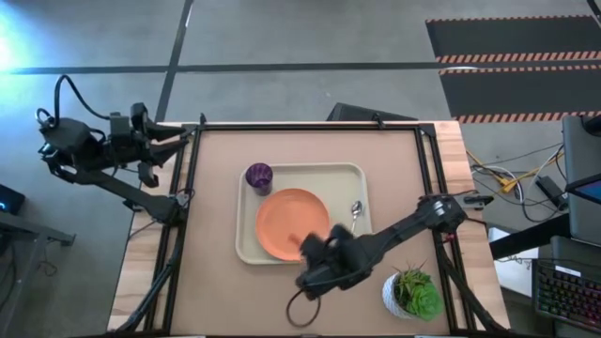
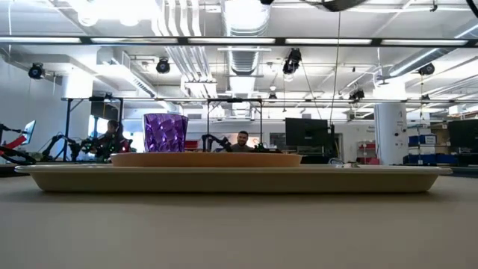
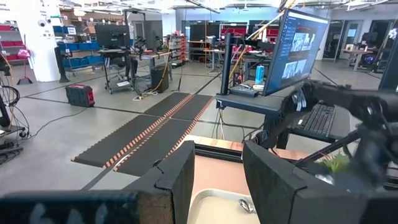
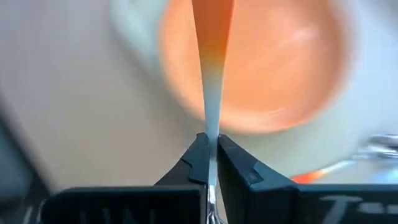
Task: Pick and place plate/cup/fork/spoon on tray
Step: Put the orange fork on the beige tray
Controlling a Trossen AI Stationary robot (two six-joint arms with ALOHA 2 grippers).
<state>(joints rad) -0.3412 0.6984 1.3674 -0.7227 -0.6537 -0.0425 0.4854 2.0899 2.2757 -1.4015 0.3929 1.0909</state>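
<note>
From above, the tray (image 1: 349,175) lay in the middle of the surface (image 1: 216,291). The plate (image 1: 286,218) sat on it, the cup (image 1: 258,176) stood in the tray's far left corner, and the spoon (image 1: 356,212) lay on the tray just right of the plate. The right tool (image 1: 315,246) hung over the plate's near right edge. The left tool (image 1: 188,131) waited beyond the surface's far left corner. A potted plant (image 1: 414,291) stood near the right arm.

At table height, the tray (image 2: 224,179) stretched across the view, with the plate (image 2: 205,158) on it and the cup (image 2: 165,132) standing behind. People sat far back in the room.

From the left wrist, the left tool (image 3: 217,180) was released, its fingers (image 3: 177,180) apart, with the tray (image 3: 211,208) and spoon (image 3: 244,205) beyond.

From the right wrist, the right tool (image 4: 211,163) was clenched on the fork (image 4: 211,87), held above the plate (image 4: 280,68); the spoon (image 4: 348,163) lay blurred to one side.
</note>
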